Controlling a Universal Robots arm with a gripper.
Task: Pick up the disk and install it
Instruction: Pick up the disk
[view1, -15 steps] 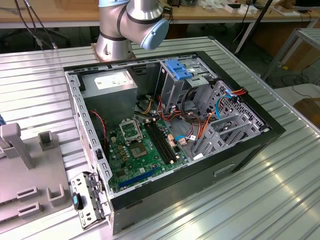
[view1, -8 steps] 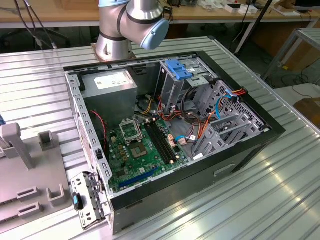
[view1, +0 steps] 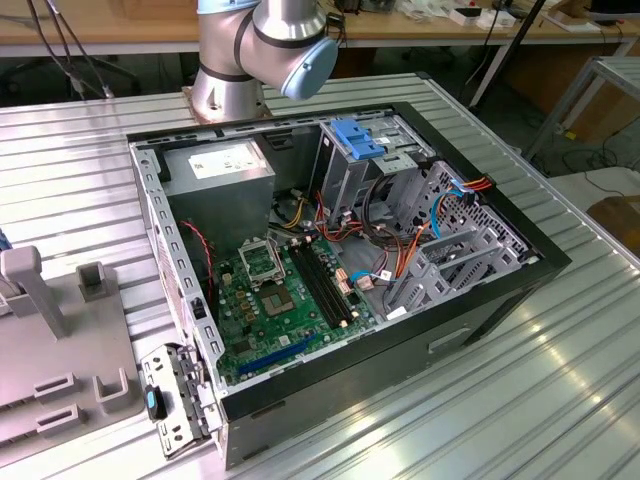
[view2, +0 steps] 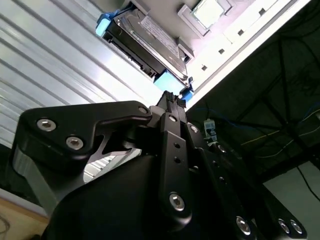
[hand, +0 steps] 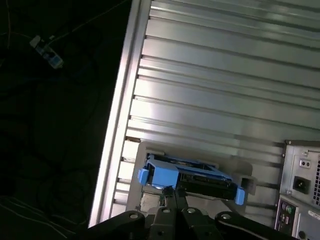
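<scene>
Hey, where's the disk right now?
In both wrist views the disk sits in a grey holder on the ribbed table, just ahead of the gripper, outside the computer case.

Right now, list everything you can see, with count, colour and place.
disk: one, dark with blue carrier, in a grey holder on the table
computer case: one, black, open, on the table
motherboard: one, green, inside the case
power supply: one, grey, inside the case
table: one, silver, ribbed, under everything
fixtures: several, grey, exterior view's left
arm: one, silver and light blue, beyond the case
gripper: one, black, close to the disk
</scene>
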